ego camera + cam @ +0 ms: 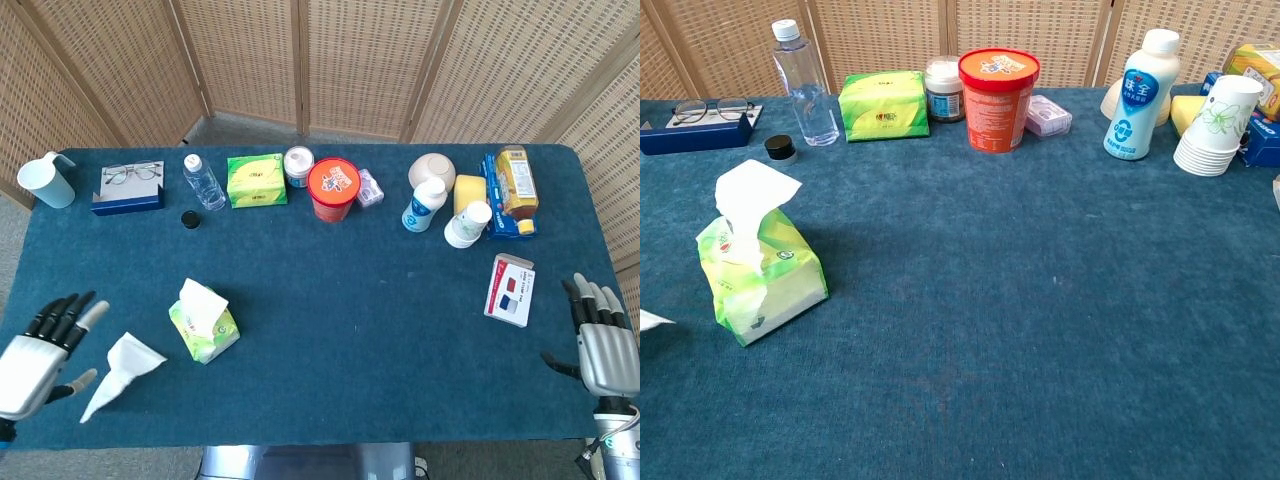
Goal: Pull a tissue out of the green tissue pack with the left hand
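The green tissue pack (pixel 206 328) (pixel 764 275) lies on the blue table's front left part, a white tissue (pixel 203 297) (pixel 752 190) sticking up from its slot. A loose pulled-out tissue (pixel 117 365) lies flat on the cloth left of the pack; its tip (pixel 650 321) shows at the chest view's left edge. My left hand (pixel 38 345) hovers at the table's front left corner, fingers spread and empty, just left of the loose tissue. My right hand (pixel 602 335) rests open at the front right edge, holding nothing.
Along the back stand a cup (pixel 46 182), glasses on a case (pixel 129 186), a water bottle (pixel 203 182), a second green pack (pixel 255 179), an orange tub (pixel 333 188), a milk bottle (pixel 425 205), paper cups (pixel 468 224) and snack boxes (pixel 512 190). A card box (pixel 509 289) lies near my right hand.
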### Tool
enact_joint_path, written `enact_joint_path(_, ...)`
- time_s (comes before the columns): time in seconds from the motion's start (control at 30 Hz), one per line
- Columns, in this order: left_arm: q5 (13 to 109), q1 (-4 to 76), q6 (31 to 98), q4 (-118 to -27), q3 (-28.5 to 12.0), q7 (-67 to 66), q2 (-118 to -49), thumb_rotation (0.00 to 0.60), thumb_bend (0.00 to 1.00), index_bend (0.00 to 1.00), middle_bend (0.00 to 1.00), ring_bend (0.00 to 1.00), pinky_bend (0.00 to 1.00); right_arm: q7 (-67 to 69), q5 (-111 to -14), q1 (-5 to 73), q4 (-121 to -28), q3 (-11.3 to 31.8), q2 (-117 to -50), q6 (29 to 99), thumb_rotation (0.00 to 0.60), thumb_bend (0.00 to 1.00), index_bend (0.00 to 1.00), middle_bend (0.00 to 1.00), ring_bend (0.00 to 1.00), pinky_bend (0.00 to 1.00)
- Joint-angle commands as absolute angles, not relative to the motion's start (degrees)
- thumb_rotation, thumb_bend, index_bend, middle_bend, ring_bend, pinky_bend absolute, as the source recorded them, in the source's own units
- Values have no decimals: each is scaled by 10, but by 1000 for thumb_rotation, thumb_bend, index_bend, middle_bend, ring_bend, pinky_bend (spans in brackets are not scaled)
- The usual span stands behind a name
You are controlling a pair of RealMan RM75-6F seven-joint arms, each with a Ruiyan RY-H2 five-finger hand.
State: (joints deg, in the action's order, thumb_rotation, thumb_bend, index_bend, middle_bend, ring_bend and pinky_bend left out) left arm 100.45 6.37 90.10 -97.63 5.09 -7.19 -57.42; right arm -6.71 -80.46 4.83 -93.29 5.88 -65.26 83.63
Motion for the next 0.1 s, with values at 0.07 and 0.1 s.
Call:
enact_joint_path(0.07, 952, 52, 904, -1021, 26, -76, -573, 600, 0, 0, 0, 0, 84, -65, -809, 45, -935, 60, -650, 846, 600, 0, 0, 0, 0, 0)
enact_joint_path(0.1, 950, 52, 902, -1023, 25, -79, -573, 600, 0, 0, 0, 0, 84, -64, -810, 45, -936, 60, -649, 847, 600, 0, 0, 0, 0, 0)
